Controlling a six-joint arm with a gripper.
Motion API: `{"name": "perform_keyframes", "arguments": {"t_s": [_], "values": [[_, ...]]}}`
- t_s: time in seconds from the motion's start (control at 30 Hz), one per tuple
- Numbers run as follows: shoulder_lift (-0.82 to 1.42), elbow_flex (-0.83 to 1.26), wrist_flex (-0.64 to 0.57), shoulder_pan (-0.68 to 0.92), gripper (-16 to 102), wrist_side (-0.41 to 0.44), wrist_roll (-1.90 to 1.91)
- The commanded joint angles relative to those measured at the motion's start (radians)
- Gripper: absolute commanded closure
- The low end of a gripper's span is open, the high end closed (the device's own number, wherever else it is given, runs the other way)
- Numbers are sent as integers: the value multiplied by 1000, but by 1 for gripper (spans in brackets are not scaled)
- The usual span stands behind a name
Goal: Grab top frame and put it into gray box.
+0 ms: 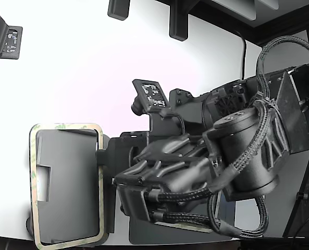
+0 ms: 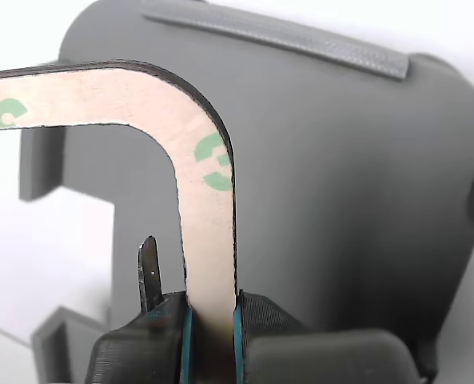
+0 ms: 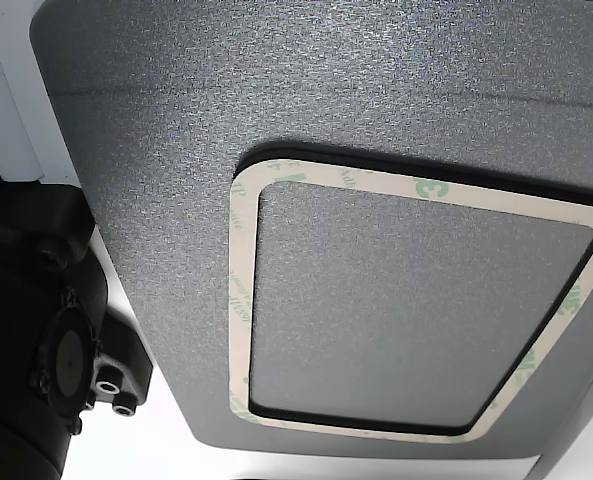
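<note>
The top frame (image 1: 66, 126) sits over the gray box (image 1: 65, 182) at the exterior view's lower left, on the white bench (image 1: 81, 52); its cream border traces the box's outline, and you cannot tell from that view whether it touches the rim or hangs just above it. Your tool (image 2: 211, 320) is closed on the frame's right-hand side as the exterior view shows it, and the wrist view confirms this: the two dark pads (image 2: 260, 320) pinch the cream strip between them, with the green print on the strip facing the camera and a black edge showing along its side. Behind the strip you see the box's gray wall and a raised tab on its far edge. In the other view a second frame (image 3: 238, 300) lies flat on a dark textured mat (image 3: 276, 80), apart from the box.
</note>
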Motion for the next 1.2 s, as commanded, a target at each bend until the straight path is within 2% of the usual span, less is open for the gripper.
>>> {"name": "perform_keyframes", "arguments": {"t_s": [0.0,0.27,0.53,1.17], "values": [[18,-26,9,-26,99,-46,132],[35,31,11,-32,99,-152,141],[38,87,11,-44,99,-216,127],[0,135,11,-55,99,-207,98]]}}
